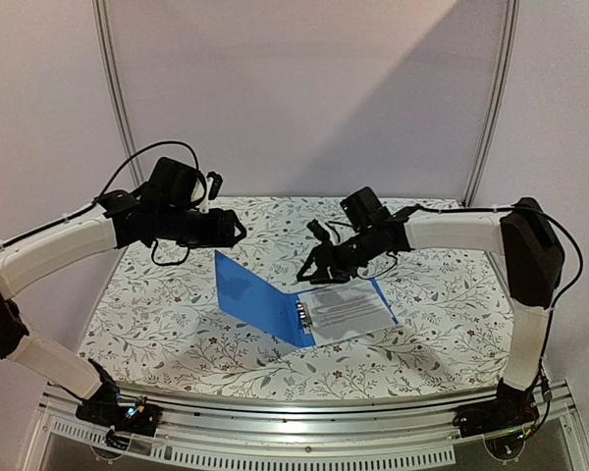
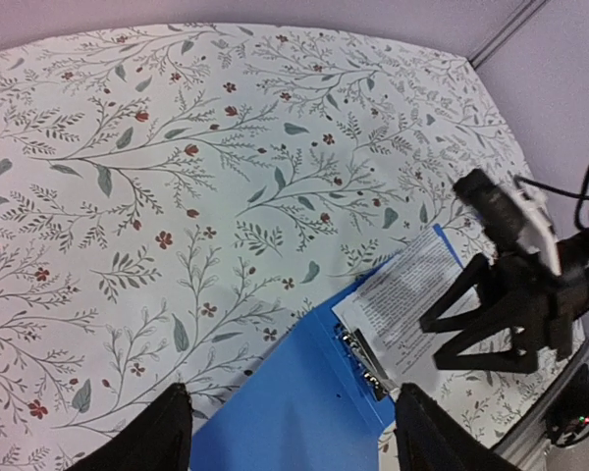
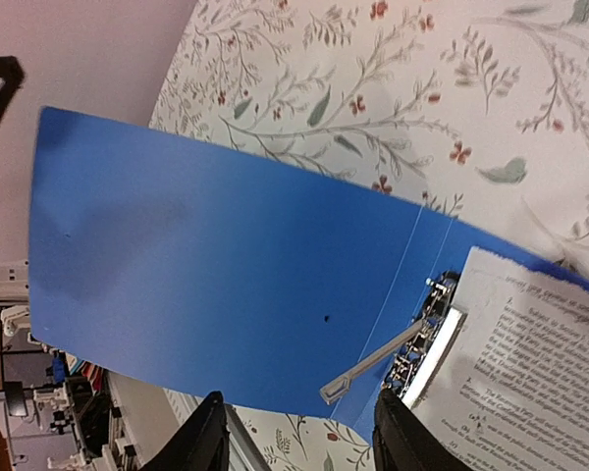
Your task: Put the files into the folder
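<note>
The folder (image 1: 265, 294) sits open at about the middle of the counter (image 1: 177, 334), a little nearer the near edge than the far one. Its back lies flat on the flowered cloth. Its cover (image 3: 226, 255) stands half raised on the side towards the counter's left edge.

The files (image 1: 346, 312) lie printed side up on the flat back, with their left edge right against the metal ring clip (image 3: 417, 343) that runs along the spine. A grey lever (image 3: 373, 365) sticks out from that clip over the inside of the cover. From where I stand I cannot tell whether the sheets are caught in the clip or only resting beside it. A thin strip of blue shows past the paper on the side towards the right edge of the counter.

The left gripper (image 2: 294, 392) hangs in the air over the left half of the counter, up by the top edge of the raised cover. Its fingers are spread wide and nothing is held between them, and I see it touching nothing.

The right gripper (image 1: 310, 273) reaches in from the right edge of the counter and hovers just above the far edge of the files, close to the spine. Its fingers stand apart as well, and they are empty.
</note>
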Controlling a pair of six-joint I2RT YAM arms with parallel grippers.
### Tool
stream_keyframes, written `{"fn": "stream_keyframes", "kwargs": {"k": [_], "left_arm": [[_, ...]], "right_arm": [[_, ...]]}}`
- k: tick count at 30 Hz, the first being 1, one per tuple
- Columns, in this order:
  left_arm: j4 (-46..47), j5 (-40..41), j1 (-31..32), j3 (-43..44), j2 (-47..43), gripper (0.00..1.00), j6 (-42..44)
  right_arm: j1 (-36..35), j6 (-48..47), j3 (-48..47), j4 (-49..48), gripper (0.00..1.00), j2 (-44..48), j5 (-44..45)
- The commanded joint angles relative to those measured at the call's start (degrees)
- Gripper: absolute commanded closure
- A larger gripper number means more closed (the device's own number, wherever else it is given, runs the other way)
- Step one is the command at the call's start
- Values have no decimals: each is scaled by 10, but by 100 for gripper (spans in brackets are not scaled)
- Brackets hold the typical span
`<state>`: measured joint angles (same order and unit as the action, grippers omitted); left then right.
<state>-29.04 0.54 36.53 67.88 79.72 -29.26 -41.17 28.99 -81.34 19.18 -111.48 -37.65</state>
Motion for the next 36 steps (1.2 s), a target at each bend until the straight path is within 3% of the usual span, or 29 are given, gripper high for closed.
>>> {"fn": "stream_keyframes", "kwargs": {"k": [1,6,13,19,22,29,36], "left_arm": [[-1,13,36,36,4,30,1],[-47,55,57,122,82,35,-29],[-21,32,71,146,177,46,-114],[-43,40,97,204,264,48,-146],[-60,35,100,227,313,59,-156],[-52,9,110,242,384,61,-180],[-49,-12,116,245,409,73,-199]], "right_arm": [[-15,40,-1,29,52,-53,-34],[-15,55,-2,31,58,-69,-44],[-16,66,30,8,65,-69,-70],[-15,47,55,39,62,-34,-26],[-13,32,79,53,58,-15,1],[6,40,159,-8,57,44,-1],[10,56,166,-57,57,43,-18]]}}
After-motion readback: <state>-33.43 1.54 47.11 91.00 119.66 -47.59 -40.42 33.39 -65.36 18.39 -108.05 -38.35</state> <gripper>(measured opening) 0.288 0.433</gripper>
